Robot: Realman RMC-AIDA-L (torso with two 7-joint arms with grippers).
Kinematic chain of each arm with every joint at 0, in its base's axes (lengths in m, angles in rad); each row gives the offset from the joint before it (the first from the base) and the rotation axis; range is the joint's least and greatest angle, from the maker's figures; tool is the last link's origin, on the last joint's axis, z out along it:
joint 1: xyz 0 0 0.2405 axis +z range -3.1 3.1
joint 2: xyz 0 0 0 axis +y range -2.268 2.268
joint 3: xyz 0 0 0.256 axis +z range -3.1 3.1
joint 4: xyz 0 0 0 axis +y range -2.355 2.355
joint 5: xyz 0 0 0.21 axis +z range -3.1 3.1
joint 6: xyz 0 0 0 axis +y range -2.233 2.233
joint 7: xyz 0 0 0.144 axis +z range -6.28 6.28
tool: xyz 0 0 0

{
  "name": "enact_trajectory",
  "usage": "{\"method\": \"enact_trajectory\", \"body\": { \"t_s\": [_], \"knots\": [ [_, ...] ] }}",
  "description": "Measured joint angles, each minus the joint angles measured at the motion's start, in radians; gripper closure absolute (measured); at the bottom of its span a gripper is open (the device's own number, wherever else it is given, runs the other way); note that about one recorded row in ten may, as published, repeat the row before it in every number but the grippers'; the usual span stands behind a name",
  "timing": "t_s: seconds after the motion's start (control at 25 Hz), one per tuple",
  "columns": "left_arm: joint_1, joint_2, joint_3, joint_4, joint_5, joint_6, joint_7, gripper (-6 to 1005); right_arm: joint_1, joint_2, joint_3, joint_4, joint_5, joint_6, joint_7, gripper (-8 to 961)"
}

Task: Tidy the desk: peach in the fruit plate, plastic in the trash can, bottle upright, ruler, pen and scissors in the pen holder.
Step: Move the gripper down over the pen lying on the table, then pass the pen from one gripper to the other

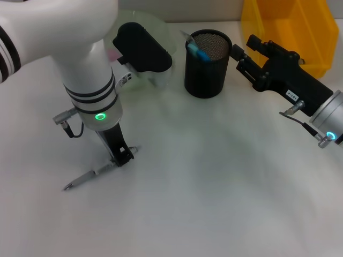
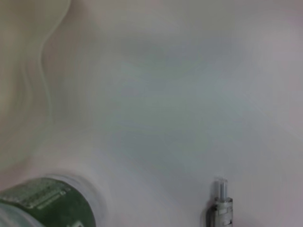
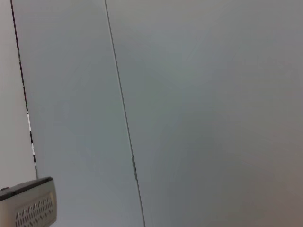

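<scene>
Left gripper point(image 1: 124, 156) down at the desk point(image 1: 214, 176), fingers narrow and clamped on the pen point(image 1: 96, 172). Right gripper point(image 1: 242, 53) raised beside the pen holder point(image 1: 207, 63), fingers part open.

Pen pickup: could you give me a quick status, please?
Left gripper down on pen. Right gripper raised beside pen holder. Nothing between.

Head looks down; left wrist hugs pen point(image 2: 221, 208).

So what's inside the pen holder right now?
In the pen holder, a blue-tipped item leans against the rim. The mesh wall hides anything lower inside.
</scene>
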Motion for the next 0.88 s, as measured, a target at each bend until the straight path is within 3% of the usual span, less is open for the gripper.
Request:
{"method": "enact_trajectory", "body": {
  "t_s": [0.36, 0.76, 0.88],
  "knots": [
    [0.008, 0.0, -0.01, 0.075, -0.001, 0.031, -0.009, 819, -0.006, 0.0, 0.017, 0.002, 0.015, -0.004, 0.0, 469],
    [0.064, 0.003, -0.03, 0.318, 0.01, 0.122, -0.012, 818, -0.028, 0.0, 0.045, 0.003, 0.015, -0.026, 0.007, 470],
    [0.085, 0.005, -0.071, 0.39, 0.011, 0.126, 0.0, 818, -0.036, 0.0, 0.047, 0.004, 0.015, -0.028, 0.007, 470]
  ]
}}
